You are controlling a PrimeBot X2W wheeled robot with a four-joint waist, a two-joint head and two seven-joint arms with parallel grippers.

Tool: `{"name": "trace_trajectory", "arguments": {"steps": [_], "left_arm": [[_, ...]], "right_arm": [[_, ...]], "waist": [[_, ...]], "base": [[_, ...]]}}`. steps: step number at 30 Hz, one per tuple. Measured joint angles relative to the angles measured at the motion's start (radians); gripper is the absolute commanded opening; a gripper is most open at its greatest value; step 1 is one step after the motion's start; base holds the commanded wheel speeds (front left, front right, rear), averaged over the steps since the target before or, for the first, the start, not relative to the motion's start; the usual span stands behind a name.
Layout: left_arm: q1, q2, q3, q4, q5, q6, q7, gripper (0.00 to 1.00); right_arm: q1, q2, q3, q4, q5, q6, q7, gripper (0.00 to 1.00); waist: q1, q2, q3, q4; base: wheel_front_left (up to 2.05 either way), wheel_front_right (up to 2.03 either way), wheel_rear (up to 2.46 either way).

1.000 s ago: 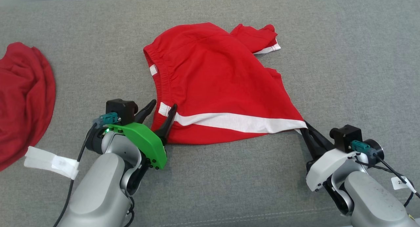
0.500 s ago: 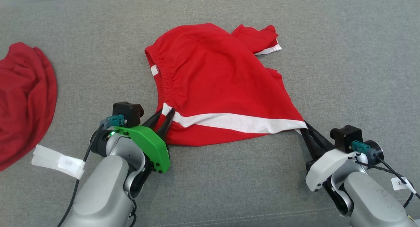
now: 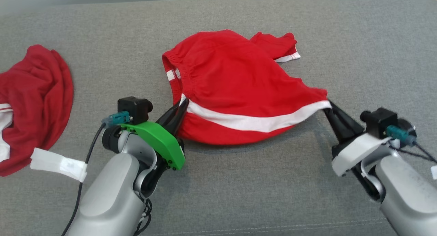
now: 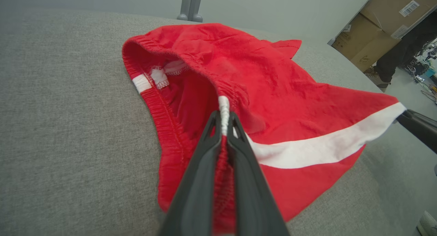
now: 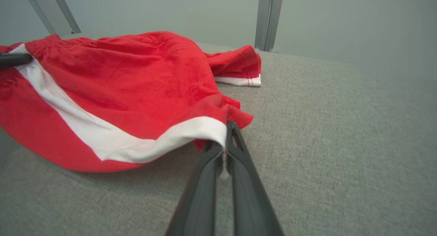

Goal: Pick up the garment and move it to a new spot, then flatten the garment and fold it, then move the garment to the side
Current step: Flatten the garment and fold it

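Right now the garment [image 3: 239, 89], a pair of red shorts, lies in the middle of the grey cushion [image 3: 239, 188], stretched between the two arms. The left gripper [image 3: 183, 103] has its fingers pressed together on the waistband [image 4: 160, 103], just where the white stripe [image 3: 252, 121] begins. The right gripper [image 3: 328, 105] is likewise closed, pinching the hem corner [image 5: 208, 127] at the stripe's other end.

The weaker hold looks to be the right one. Only the very edge of the hem sits between those fingertips, so cloth could slide out once the lift puts weight and tension on it, and that side would drop.

On the left, the waist opening gapes, and it is hard to tell whether one layer of elastic or both is caught. If it is one, the shorts would likely hang open and bunch rather than drape flat.

The far leg [image 3: 280, 46] lies crumpled beyond the main body. It may well land folded under when the shorts are set down, making the flattening harder.

A second red garment [image 3: 41, 89] lies well apart to the left. A carry that way risks landing the shorts on top of it.
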State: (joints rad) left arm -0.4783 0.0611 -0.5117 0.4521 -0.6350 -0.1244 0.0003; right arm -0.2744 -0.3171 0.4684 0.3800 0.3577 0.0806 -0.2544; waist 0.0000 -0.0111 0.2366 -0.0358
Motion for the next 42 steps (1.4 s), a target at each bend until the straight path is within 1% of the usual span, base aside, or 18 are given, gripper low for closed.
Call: {"name": "trace_trajectory", "arguments": {"steps": [4,5,9,12,15,16,18,19,20,21,25,29,32,33,34,38,40,42], "left_arm": [[-0.031,-0.004,0.020,-0.052,-0.050,0.000,-0.014,0.00],[-0.047,-0.004,0.026,-0.067,-0.056,0.000,-0.014,0.00],[-0.120,0.009,0.050,-0.131,-0.088,0.000,-0.014,0.00],[-0.142,0.028,0.063,-0.180,-0.125,0.000,0.004,0.00],[-0.143,0.033,0.086,-0.216,-0.186,0.000,0.027,0.00],[-0.143,0.039,0.090,-0.228,-0.206,0.000,0.041,0.00],[-0.143,0.050,0.095,-0.253,-0.238,0.000,0.066,0.00],[-0.142,0.050,0.098,-0.267,-0.261,0.000,0.081,0.00],[-0.140,0.050,0.103,-0.287,-0.304,0.000,0.111,0.00],[-0.137,0.054,0.106,-0.296,-0.309,0.000,0.125,0.00],[-0.117,0.090,0.125,-0.335,-0.350,0.000,0.183,0.00],[-0.084,0.143,0.160,-0.401,-0.397,0.003,0.248,0.00],[-0.067,0.185,0.188,-0.474,-0.439,0.026,0.313,0.00],[-0.066,0.192,0.192,-0.498,-0.460,0.033,0.334,0.00],[-0.066,0.192,0.192,-0.498,-0.460,0.033,0.334,0.00],[-0.067,0.228,0.212,-0.602,-0.505,0.075,0.424,0.00],[-0.078,0.250,0.228,-0.645,-0.537,0.100,0.464,0.00],[-0.099,0.263,0.247,-0.670,-0.553,0.125,0.498,0.00]], "right_arm": [[-0.075,-0.071,-0.001,-0.064,0.002,0.034,0.001,0.00],[-0.086,-0.091,0.001,-0.084,0.006,0.037,0.014,0.00],[-0.117,-0.156,0.026,-0.152,0.040,0.048,0.111,0.00],[-0.122,-0.199,0.039,-0.221,0.101,0.051,0.188,0.00],[-0.122,-0.225,0.067,-0.316,0.213,0.050,0.251,0.00],[-0.120,-0.238,0.088,-0.359,0.255,0.050,0.276,0.00],[-0.102,-0.268,0.095,-0.439,0.332,0.050,0.314,0.00],[-0.091,-0.289,0.092,-0.470,0.370,0.050,0.334,0.00],[-0.065,-0.331,0.077,-0.536,0.454,0.050,0.373,0.00],[-0.053,-0.349,0.068,-0.565,0.487,0.050,0.387,0.00],[-0.007,-0.413,0.017,-0.673,0.622,0.050,0.459,0.00],[0.033,-0.448,-0.009,-0.775,0.722,0.050,0.515,0.00],[0.040,-0.467,-0.054,-0.868,0.803,0.050,0.530,0.00],[0.040,-0.477,-0.075,-0.896,0.823,0.050,0.530,0.00],[0.040,-0.477,-0.075,-0.896,0.823,0.050,0.530,0.00],[0.040,-0.503,-0.159,-1.016,0.927,0.049,0.537,0.00],[0.037,-0.506,-0.199,-1.046,0.973,0.032,0.540,0.00],[0.036,-0.512,-0.228,-1.044,1.006,0.010,0.550,0.00]], "waist": [[0.0000,0.0000,-0.030,0.020],[0.0000,0.0000,-0.038,0.027],[0.0000,0.0000,-0.066,0.057],[0.0000,0.0000,-0.091,0.076],[0.0000,0.0000,-0.117,0.092],[0.0000,0.0000,-0.126,0.097],[0.0000,0.0000,-0.143,0.107],[0.0000,0.0000,-0.151,0.112],[0.0000,0.0000,-0.165,0.123],[-0.0001,0.0000,-0.172,0.127],[0.0000,0.0000,-0.200,0.143],[0.0000,0.0000,-0.224,0.147],[0.0000,0.0000,-0.230,0.136],[0.0000,0.0000,-0.230,0.131],[0.0000,0.0000,-0.230,0.131],[0.0000,0.0000,-0.218,0.112],[0.0000,0.0000,-0.203,0.106],[0.0000,0.0000,-0.186,0.100]], "base": [[0.00,0.00,0.00],[0.00,0.00,0.00],[0.00,0.00,0.00],[0.00,0.00,0.00],[0.00,0.00,0.00],[0.00,0.00,0.00],[0.00,0.00,0.00],[0.00,0.00,0.00],[0.00,0.00,0.00],[0.00,0.00,0.00],[0.00,0.00,0.00],[0.00,0.00,0.00],[0.00,0.00,0.00],[0.00,0.00,0.00],[0.00,0.00,0.00],[0.00,0.00,0.00],[0.00,0.00,0.00],[0.00,0.00,0.00]]}}
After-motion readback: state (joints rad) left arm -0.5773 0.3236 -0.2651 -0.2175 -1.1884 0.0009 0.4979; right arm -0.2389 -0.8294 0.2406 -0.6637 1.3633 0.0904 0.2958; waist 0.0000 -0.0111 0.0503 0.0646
